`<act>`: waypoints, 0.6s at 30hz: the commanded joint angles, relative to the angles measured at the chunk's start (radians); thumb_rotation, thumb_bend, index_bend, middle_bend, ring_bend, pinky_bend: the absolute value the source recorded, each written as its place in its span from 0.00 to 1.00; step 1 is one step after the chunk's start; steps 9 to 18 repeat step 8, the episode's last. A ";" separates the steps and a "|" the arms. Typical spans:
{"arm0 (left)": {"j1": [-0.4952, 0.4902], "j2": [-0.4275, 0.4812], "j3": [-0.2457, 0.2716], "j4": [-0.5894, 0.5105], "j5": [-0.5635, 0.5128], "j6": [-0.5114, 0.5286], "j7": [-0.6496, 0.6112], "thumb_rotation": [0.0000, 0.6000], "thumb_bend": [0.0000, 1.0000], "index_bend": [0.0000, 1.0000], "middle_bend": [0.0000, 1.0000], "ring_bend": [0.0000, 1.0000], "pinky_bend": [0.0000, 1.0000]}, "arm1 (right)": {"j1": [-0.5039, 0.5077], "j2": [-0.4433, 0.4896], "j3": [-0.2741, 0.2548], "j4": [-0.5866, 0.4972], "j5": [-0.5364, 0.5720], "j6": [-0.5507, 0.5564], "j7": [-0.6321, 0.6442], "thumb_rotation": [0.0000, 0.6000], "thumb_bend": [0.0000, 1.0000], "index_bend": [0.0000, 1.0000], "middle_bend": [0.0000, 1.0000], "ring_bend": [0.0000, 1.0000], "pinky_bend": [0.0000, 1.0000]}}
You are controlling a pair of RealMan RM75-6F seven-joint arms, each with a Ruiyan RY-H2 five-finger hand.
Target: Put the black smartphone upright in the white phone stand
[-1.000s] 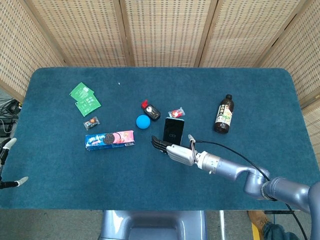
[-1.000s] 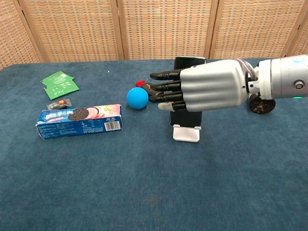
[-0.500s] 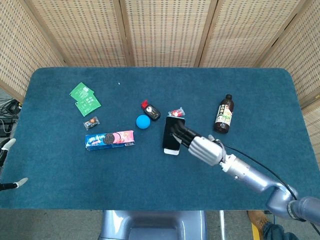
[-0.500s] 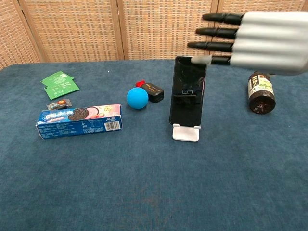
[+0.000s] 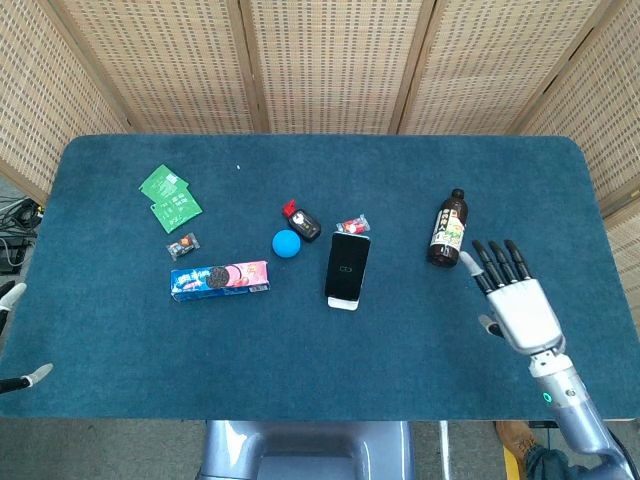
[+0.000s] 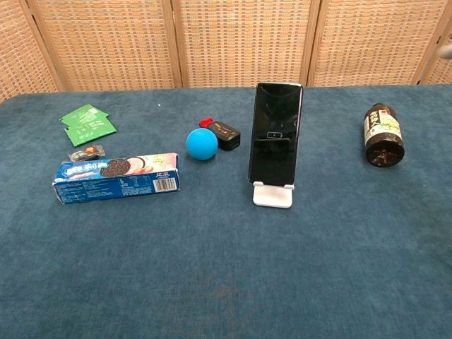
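The black smartphone (image 6: 275,134) stands upright, leaning back in the white phone stand (image 6: 272,195) near the middle of the table. From the head view the phone (image 5: 347,267) and the stand's foot (image 5: 342,302) show from above. My right hand (image 5: 515,297) hovers off to the right of the phone, well apart from it, fingers spread and holding nothing; the chest view does not show it. Only two pale fingertips (image 5: 9,293) of my left hand show at the left edge, apart from each other, with nothing between them.
A blue ball (image 6: 202,144) and a small black bottle with a red cap lie left of the phone. A cookie box (image 6: 116,177), a wrapped candy (image 6: 87,151) and green packets (image 6: 87,122) sit further left. A dark bottle (image 6: 383,134) lies on its side to the right, just beyond my right hand.
My right hand has drawn away from the phone, rising and swinging right, out of the chest view. The phone stays standing in the stand. The left hand has barely moved.
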 commanded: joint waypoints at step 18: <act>0.031 -0.003 0.018 0.010 0.049 0.062 -0.009 1.00 0.00 0.00 0.00 0.00 0.00 | -0.187 -0.078 -0.062 0.098 0.023 0.167 0.189 1.00 0.00 0.00 0.00 0.00 0.00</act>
